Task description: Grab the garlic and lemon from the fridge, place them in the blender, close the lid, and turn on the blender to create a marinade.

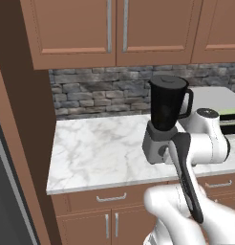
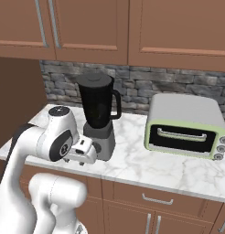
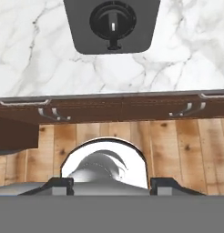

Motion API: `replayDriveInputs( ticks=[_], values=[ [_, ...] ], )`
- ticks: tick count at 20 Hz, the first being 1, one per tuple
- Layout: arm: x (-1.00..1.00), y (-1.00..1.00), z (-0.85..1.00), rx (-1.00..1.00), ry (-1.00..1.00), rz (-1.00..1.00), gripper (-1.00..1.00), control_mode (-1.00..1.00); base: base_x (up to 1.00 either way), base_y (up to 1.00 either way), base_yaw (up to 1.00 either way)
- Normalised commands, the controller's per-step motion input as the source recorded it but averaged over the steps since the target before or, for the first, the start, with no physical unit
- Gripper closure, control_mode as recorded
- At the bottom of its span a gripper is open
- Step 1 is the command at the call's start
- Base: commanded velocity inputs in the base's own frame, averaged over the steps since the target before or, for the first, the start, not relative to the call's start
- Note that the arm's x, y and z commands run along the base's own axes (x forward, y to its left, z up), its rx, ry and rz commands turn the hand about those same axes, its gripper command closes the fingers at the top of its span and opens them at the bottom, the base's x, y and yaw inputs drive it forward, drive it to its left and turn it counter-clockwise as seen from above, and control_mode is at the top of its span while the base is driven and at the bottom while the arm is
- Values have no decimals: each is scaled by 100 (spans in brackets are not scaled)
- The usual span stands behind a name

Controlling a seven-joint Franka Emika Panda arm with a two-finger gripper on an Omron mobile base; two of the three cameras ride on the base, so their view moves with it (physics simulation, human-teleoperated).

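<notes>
White arm folded low, elbow raised, wrist bent downward; end effector (image 3: 111, 183) fingertips (image 3: 59, 183) parted, nothing between them.

Green toaster oven (image 2: 185, 125) on marble counter (image 1: 100, 148)

I can read no text, brand or number anywhere. The dial (image 3: 112, 22) on the blender (image 2: 99, 114) base carries only a plain white pointer mark, and the toaster oven (image 2: 185, 125) knobs show no legible signs.

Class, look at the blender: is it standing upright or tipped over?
Upright. The blender stands with its jar straight above the grey base, which sits flat on the marble counter.
</notes>
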Motion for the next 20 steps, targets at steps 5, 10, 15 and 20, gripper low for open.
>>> replayDriveInputs(
  ticks=[5, 10, 15, 20],
  values=[
    [41, -1, -54, 0, 0, 0, 100, -100, 0, 0, 0],
    [37, -1, -52, 0, -9, 0, 100, -100, 0, 0, 0],
    [44, -4, -39, 0, -19, 0, 100, -100, 0, 0, 0],
    [36, -8, -46, 0, -24, 0, 100, -100, 0, 0, 0]
  ],
)
